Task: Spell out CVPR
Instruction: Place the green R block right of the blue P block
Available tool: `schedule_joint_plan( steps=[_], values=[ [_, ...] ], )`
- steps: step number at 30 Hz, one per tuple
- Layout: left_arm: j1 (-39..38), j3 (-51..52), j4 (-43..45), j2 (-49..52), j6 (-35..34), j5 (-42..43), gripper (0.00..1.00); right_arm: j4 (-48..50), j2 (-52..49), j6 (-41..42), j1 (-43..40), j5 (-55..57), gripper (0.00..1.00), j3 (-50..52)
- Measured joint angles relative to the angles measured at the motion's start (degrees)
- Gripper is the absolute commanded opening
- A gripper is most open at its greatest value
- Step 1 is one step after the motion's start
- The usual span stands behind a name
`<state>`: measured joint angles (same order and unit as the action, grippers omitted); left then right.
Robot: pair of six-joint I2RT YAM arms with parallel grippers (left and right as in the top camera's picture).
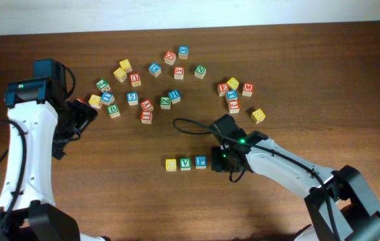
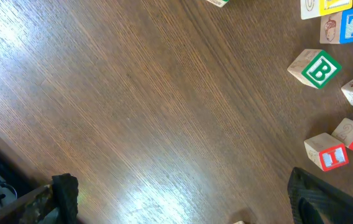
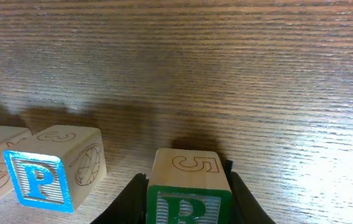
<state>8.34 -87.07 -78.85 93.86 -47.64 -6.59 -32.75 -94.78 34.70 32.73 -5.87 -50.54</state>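
Our right gripper (image 3: 187,202) clasps a square-edged wooden R block (image 3: 189,180) on the grainy brown table (image 3: 226,62), just beside the blue-lettered P block (image 3: 52,171); our left gripper (image 2: 183,196) gapes wide, empty.
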Motion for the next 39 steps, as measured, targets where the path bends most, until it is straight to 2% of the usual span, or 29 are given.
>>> schedule_joint_plan(
  steps=[10, 15, 39],
  values=[
    [0.00, 0.00, -0.02, 0.00, 0.00, 0.00, 0.99, 0.92, 0.00, -0.02, 0.00, -2.23, 0.25, 0.00],
    [0.00, 0.00, 0.00, 0.00, 0.00, 0.00, 0.99, 1.77, 0.00, 0.02, 0.00, -2.47, 0.33, 0.00],
    [0.00, 0.00, -0.02, 0.00, 0.00, 0.00, 0.99, 3.45, 0.00, 0.02, 0.00, -4.20, 0.33, 0.00]
  ],
)
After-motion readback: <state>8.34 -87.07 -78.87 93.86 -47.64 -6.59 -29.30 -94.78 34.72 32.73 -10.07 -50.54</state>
